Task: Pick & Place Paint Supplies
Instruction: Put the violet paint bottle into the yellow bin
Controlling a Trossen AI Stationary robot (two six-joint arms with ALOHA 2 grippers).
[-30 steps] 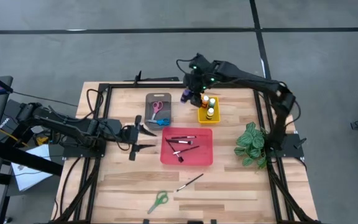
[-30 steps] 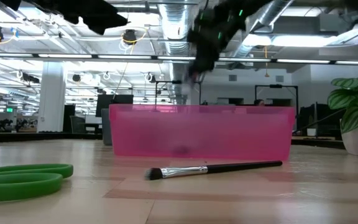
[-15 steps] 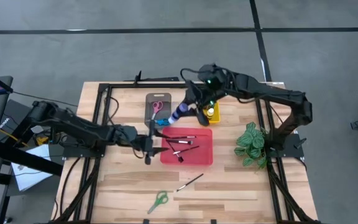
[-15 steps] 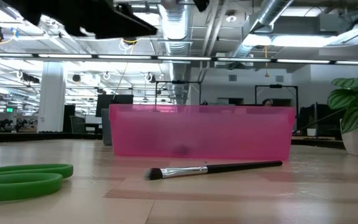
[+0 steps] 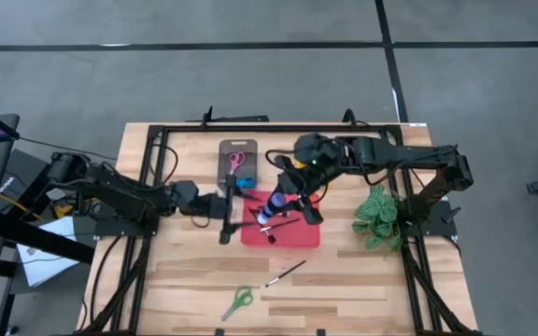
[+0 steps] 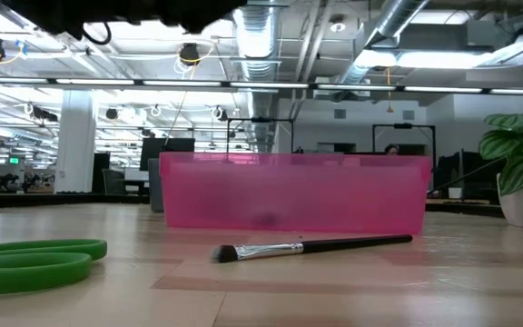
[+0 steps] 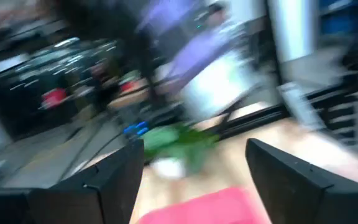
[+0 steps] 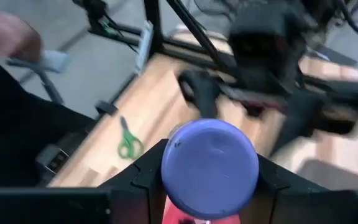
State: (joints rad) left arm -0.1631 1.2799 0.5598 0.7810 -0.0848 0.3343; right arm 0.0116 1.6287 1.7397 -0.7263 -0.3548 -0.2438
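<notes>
Leftmost, the left gripper (image 5: 228,207) hovers with jaws spread wide and empty, by the left edge of the red tray (image 5: 306,235). Just right of it, the right gripper (image 5: 278,207) clamps the purple paint bottle (image 5: 276,204) above that tray's left half.

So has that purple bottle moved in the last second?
Yes. The right end effector carried the purple bottle from beside the yellow tray to above the red tray.

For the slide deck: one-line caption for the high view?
Right gripper holds a purple paint bottle over the red tray; left gripper open beside the tray.
</notes>
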